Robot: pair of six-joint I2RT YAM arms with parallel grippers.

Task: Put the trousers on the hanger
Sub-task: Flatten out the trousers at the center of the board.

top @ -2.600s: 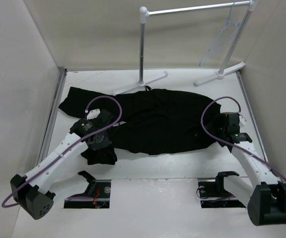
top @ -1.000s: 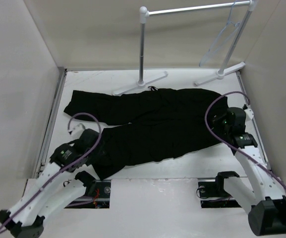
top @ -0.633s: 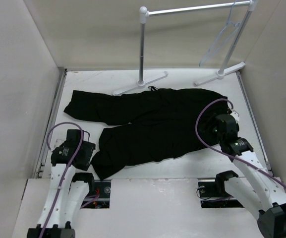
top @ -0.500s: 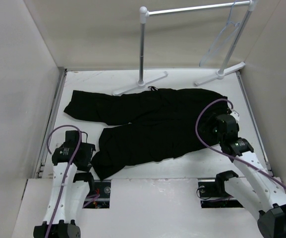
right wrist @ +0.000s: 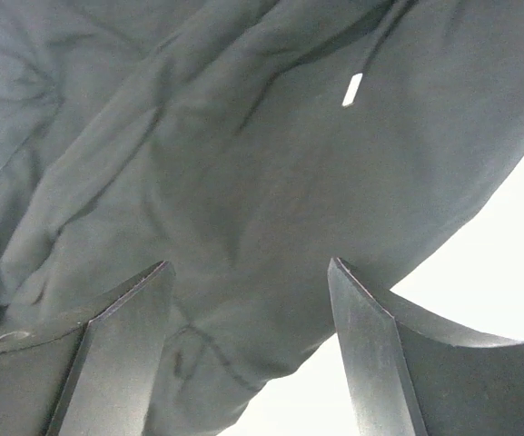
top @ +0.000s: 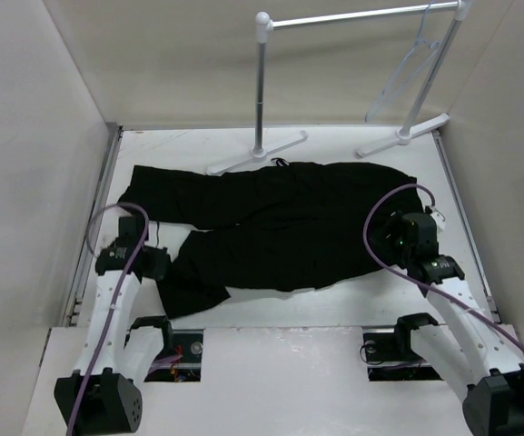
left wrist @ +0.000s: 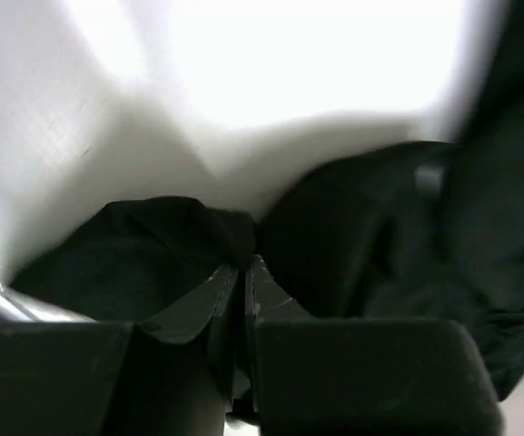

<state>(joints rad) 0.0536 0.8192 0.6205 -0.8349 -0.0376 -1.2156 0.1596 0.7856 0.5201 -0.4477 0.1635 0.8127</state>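
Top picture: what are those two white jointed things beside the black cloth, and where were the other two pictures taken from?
They are two robot arms bolted to a table, seen from above. The other pictures come from cameras on their wrists. Black trousers lie spread flat. The left gripper is shut, pinching a leg end; the right gripper hangs open over the waist. A pale hanger hangs on the white rack at the back.

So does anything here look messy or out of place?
Mostly tidy. The trousers lie flat on the table, but the end of the nearer leg is bunched up where the left gripper pinches it. The hanger dangles at a slant on the rack, empty.
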